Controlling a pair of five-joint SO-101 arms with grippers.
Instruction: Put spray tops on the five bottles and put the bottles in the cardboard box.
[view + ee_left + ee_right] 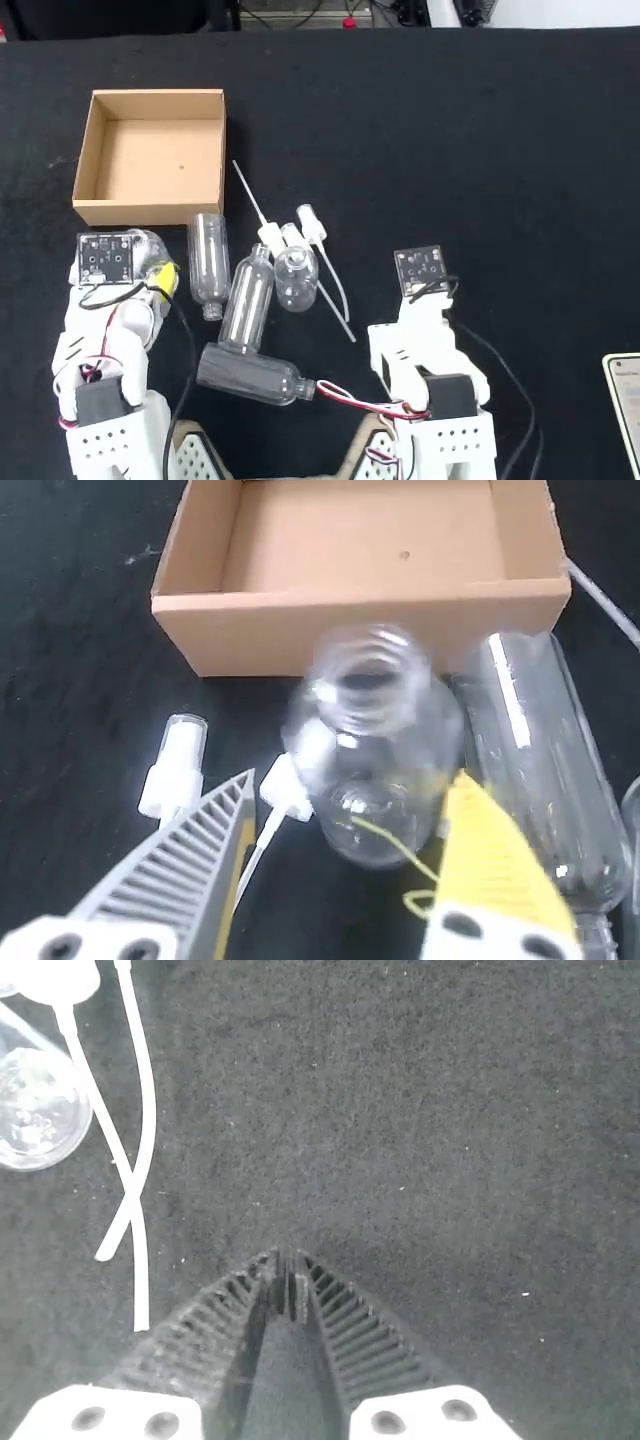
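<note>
My left gripper (352,780) stands open around a clear bottle (370,745) whose open neck points at the cardboard box (360,620). The yellow finger (480,850) touches the bottle. The grey finger (215,850) is a little apart from it. Two white spray tops (172,770) (288,788) lie beside that finger. In the high view this bottle (150,245) is just below the box (150,200). Several more bottles (208,262) (248,298) (250,373) lie mid-table, and one (296,278) stands by three spray tops (270,235) (312,222). My right gripper (290,1260) is shut over bare cloth.
The box is open-topped with nothing inside. Long dip tubes (335,295) trail from the spray tops toward the right arm (420,270). A white device (625,400) lies at the table's right edge. Black cloth stretches free to the right and back.
</note>
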